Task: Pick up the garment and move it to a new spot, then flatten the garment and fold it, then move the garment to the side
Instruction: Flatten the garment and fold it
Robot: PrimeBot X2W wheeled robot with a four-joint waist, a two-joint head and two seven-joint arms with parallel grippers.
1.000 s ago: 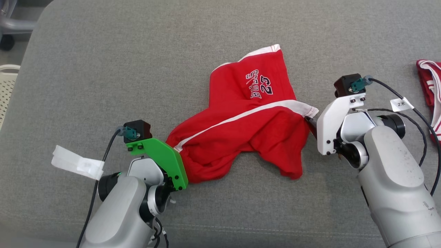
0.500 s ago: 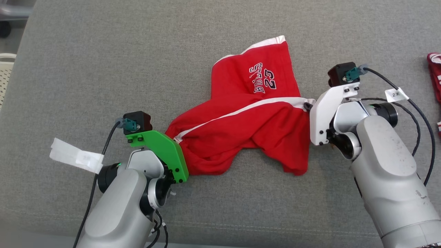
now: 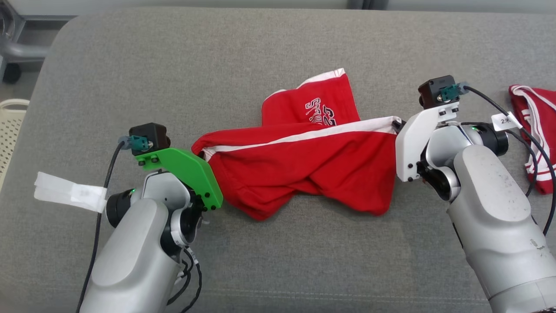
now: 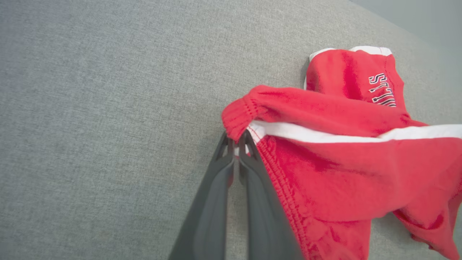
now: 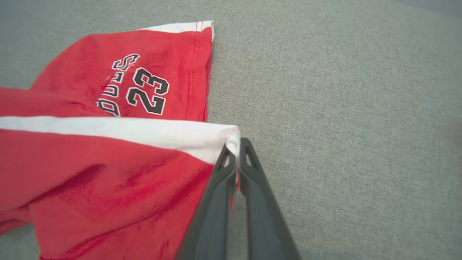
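Two corners of the red garment (image 3: 312, 169) are pinched, pulling its top edge taut over the middle of the grey cushion (image 3: 243, 48). The left tool (image 4: 236, 141) is clamped shut on the ribbed waistband end and the right tool (image 5: 238, 146) on the white hem, likely to spread it flat. A striped red cloth (image 3: 536, 130) lies apart, rightward.

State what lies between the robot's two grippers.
The red garment spans that stretch in the head view, the left gripper shut on one end and the right gripper on the other.
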